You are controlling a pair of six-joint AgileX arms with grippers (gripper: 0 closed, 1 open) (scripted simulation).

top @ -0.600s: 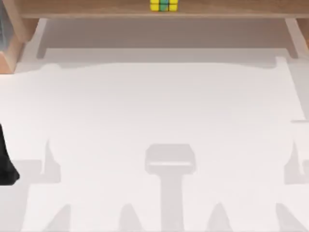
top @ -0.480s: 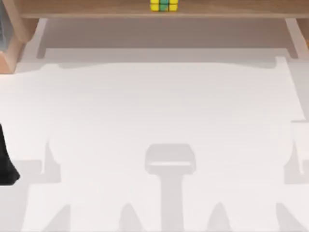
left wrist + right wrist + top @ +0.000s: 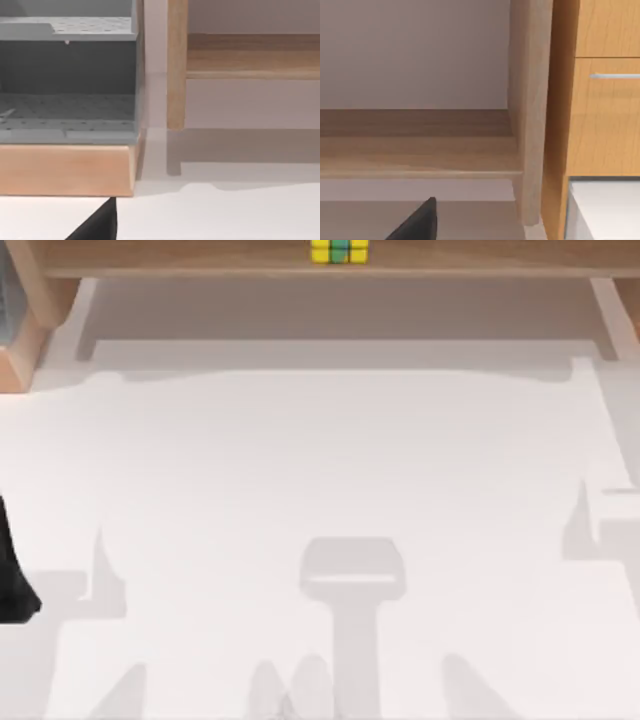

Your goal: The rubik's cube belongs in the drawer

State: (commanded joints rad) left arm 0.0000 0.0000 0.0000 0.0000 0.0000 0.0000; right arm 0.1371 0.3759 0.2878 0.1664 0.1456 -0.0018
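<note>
The rubik's cube (image 3: 339, 251), yellow with a few green tiles, rests on the wooden shelf (image 3: 200, 258) at the table's far edge, near the middle. A dark part of my left arm (image 3: 12, 575) shows at the table's left edge, far from the cube. In the left wrist view a black tip of my left gripper (image 3: 97, 226) hangs over the white table. In the right wrist view a black tip of my right gripper (image 3: 417, 222) faces a wooden drawer front (image 3: 607, 120) with a metal bar handle (image 3: 616, 76); the drawer below it stands open.
A grey perforated rack (image 3: 67, 85) on a wooden base (image 3: 65, 170) stands at the far left. Wooden posts (image 3: 176, 75) hold up the shelf. A thick wooden upright (image 3: 535, 110) separates the shelf bay from the drawers. The white table (image 3: 320, 460) spreads in front.
Shadows on the table's right side and near edge have shifted leftward and away from the near edge, so the right arm has moved. The left arm and the cube stay put.
</note>
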